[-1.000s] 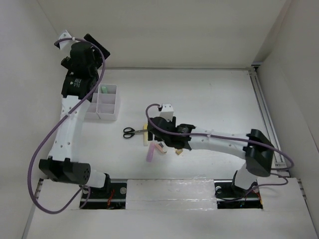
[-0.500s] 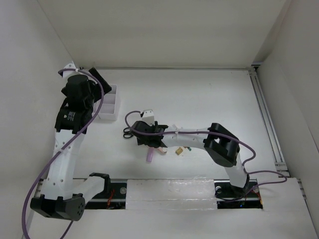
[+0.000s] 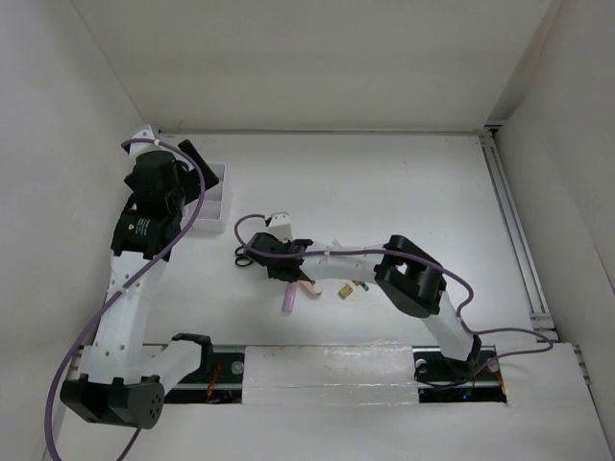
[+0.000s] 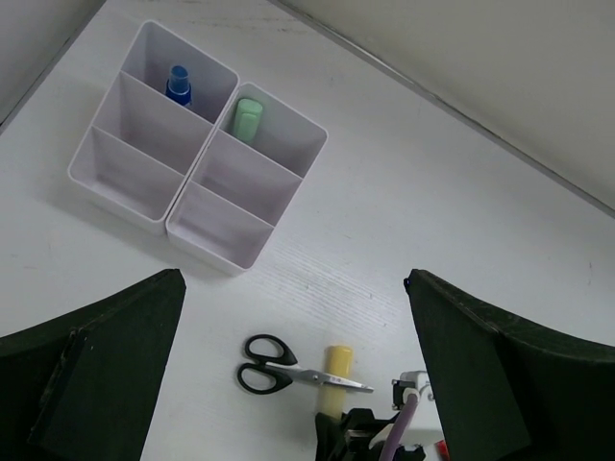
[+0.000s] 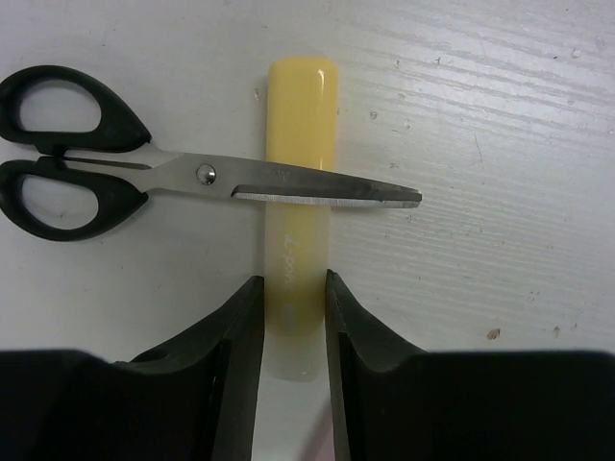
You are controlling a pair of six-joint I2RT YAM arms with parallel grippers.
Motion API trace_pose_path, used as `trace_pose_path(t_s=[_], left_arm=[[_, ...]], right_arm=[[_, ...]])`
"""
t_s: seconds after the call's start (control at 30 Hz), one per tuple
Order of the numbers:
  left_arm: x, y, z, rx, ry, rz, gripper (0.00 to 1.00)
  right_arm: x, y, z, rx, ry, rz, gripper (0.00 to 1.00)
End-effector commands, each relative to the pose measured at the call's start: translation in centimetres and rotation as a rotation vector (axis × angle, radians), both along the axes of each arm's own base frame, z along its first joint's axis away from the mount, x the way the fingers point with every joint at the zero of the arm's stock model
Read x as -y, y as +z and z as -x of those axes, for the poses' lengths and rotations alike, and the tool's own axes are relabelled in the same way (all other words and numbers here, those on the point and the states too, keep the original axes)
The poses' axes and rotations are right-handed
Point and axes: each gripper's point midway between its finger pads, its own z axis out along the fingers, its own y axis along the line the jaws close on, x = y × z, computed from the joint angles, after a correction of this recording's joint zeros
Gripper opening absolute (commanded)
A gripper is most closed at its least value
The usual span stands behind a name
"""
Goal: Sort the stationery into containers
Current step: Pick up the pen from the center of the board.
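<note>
1. Two pincers, two states: the left pincer [image 4: 293,288] is spread wide with nothing between its fingers, hanging above the tabletop [image 3: 413,192] with the organizer [image 4: 207,245] ahead of it
2. The right pincer [image 5: 293,283] is down at the tabletop near the middle, its fingers [image 5: 231,355] pressed against the two long sides of the yellow highlighter [image 5: 301,115], pinching its near end
3. The yellow highlighter lies flat; its long axis runs straight out from the right pincer, in line with the fingers, and its rounded far end is free
4. The scissors [image 5: 202,175] lie closed on top of the yellow highlighter and cross it at about a right angle, just beyond the fingertips; from the right wrist the black handles are to the left on the tabletop and the tips point right, past the highlighter
5. The organizer has six compartments in two rows of three and sits toward the far left of the tabletop, apart from the scissors
6. A bottle [image 4: 178,84] with a blue cap stands in one end compartment; a green highlighter [image 4: 248,118] stands on end in the end compartment beside it
7. A pink highlighter [image 3: 288,302] lies flat just on the near side of the right pincer, its long axis running roughly near to far; a tan block [image 3: 343,291] sits on the tabletop to its right, apart from it
</note>
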Motion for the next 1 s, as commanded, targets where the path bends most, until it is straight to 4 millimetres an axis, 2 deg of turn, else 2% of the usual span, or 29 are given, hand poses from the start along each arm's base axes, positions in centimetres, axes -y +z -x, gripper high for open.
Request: trace_pose_path(t_s=[0.0,0.03,0.07,0.1,0.13,0.27,0.3,0.33,0.43,0.53,0.6,0.67,0.7,0.8,0.87,0.9,0.93,0.97], left_arm=[[0.0,1.4,0.1,0.060,-0.014,-0.003,1.00],[0.0,1.4,0.1,0.059,-0.014,-0.003,1.00],[0.0,1.4,0.1,0.059,-0.014,-0.003,1.00],[0.0,1.4,0.1,0.059,-0.017,0.002,1.00],[0.0,1.4,0.1,0.059,-0.017,0.002,1.00],[0.5,1.3,0.1,0.058,-0.046,0.013,1.00],[0.5,0.9,0.1,0.049,-0.046,0.012,1.00],[0.7,1.1,0.0,0.057,-0.056,0.017,1.00],[0.9,1.1,0.0,0.057,-0.067,0.022,1.00],[1.5,1.1,0.0,0.056,-0.097,0.034,1.00],[1.9,0.6,0.1,0.044,-0.118,0.042,1.00],[3.0,0.7,-0.1,0.056,-0.172,0.065,1.00],[3.4,0.1,0.0,0.041,-0.194,0.074,1.00],[6.2,-0.4,0.0,0.050,-0.338,0.142,1.00],[8.5,-1.0,0.4,0.041,-0.462,0.192,1.00],[9.2,-1.4,0.4,0.047,-0.500,0.218,1.00],[9.9,-1.6,0.5,0.049,-0.537,0.242,1.00],[11.5,-1.5,1.3,0.055,-0.637,0.278,1.00]], right_arm=[[0.8,-0.7,-0.5,-0.017,-0.023,0.020,0.20],[1.2,-1.1,-0.3,-0.022,-0.023,0.031,0.16],[1.2,-0.6,-0.5,-0.009,-0.029,0.026,0.13],[2.0,-0.9,-0.9,-0.011,-0.053,0.040,0.00],[2.2,-0.4,-0.9,-0.004,-0.066,0.038,0.00],[5.5,0.9,-1.6,0.021,-0.132,0.092,0.00],[5.8,1.3,-1.7,0.031,-0.138,0.093,0.00],[7.3,1.1,-2.2,0.021,-0.163,0.113,0.00],[9.2,3.0,-3.2,0.061,-0.214,0.113,0.00],[11.6,3.8,-3.1,0.080,-0.259,0.165,0.00],[12.8,5.1,-3.3,0.100,-0.306,0.157,0.00],[12.7,6.1,-3.4,0.120,-0.292,0.131,0.00],[12.7,7.3,-3.4,0.136,-0.288,0.104,0.00],[11.4,9.0,-2.9,0.149,-0.244,0.048,0.00],[10.3,10.9,-2.7,0.166,-0.195,-0.005,0.00],[9.0,11.7,-1.7,0.165,-0.148,-0.042,0.00],[8.7,13.1,-1.2,0.181,-0.098,-0.065,0.00],[7.4,14.4,-1.0,0.206,-0.063,-0.127,0.00]])
